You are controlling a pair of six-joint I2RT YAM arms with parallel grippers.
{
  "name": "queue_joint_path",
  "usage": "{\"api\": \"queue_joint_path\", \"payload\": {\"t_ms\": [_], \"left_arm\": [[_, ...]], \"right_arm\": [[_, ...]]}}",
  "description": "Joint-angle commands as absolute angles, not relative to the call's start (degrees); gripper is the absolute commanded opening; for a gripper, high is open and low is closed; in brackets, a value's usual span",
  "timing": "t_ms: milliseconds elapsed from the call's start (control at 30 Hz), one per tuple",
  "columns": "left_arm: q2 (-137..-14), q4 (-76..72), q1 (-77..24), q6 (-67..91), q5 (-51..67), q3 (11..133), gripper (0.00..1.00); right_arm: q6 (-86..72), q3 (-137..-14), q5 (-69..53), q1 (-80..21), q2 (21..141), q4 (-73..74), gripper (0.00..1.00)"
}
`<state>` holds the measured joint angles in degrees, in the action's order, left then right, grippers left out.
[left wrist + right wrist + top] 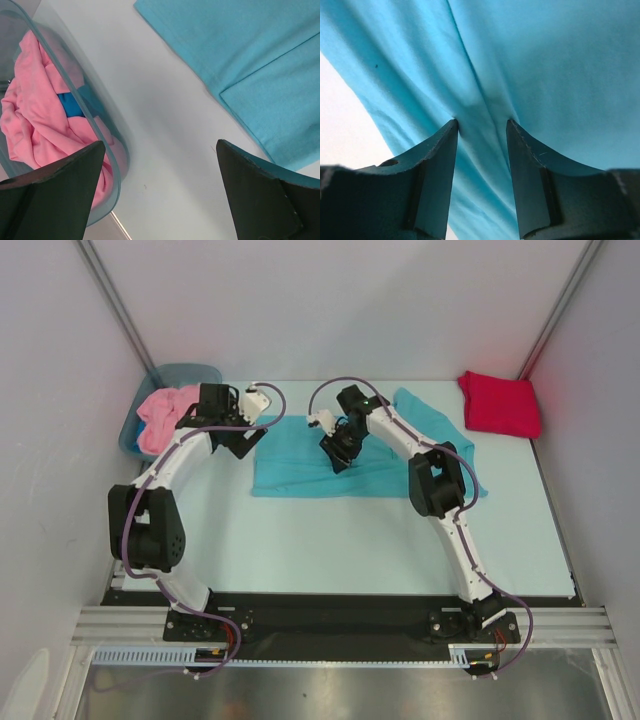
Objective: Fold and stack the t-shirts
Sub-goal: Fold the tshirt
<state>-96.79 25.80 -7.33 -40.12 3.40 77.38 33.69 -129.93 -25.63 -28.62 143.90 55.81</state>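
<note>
While the right end effector [481,121] has its two fingers part open at a raised fold of the turquoise t-shirt [295,468], that shirt lies spread out in the middle of the counter [330,540]. One layer of it is folded over on top of another, and part of it reaches out toward the back right. The left end effector [160,143] has its fingers wide apart and holds nothing. It hangs over bare counter, between the edge of the turquoise t-shirt and the grey-blue tub [190,372]. The pink t-shirt [160,415] sits bunched up inside that tub at the back left. The crimson red t-shirt [500,403] lies folded in the back right corner, well apart from the other two.
</note>
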Motion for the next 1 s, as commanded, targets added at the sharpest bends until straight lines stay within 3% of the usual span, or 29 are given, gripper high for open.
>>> {"api": "queue_joint_path", "payload": {"t_ms": [0, 367, 500, 567, 967], "left_arm": [[-97.12, 25.22, -7.82, -40.61, 3.34, 79.63, 1.0], [-97.82, 25.22, -8.17, -41.13, 3.16, 80.42, 1.0], [-98.26, 25.22, -8.26, -41.57, 3.08, 80.86, 1.0], [-98.52, 25.22, -8.35, -41.57, 2.99, 81.21, 1.0], [-100.19, 25.84, -9.92, -44.11, 3.08, 81.65, 1.0]], "right_arm": [[34.72, -132.89, -24.43, -27.95, 144.84, 55.46, 0.5], [34.45, -132.72, -25.84, -27.86, 146.07, 56.25, 0.46], [34.89, -132.72, -26.02, -28.21, 145.99, 56.69, 0.35], [35.07, -132.8, -26.28, -28.21, 145.72, 56.95, 0.35], [34.28, -134.38, -22.95, -28.04, 143.27, 56.78, 0.54]]}}
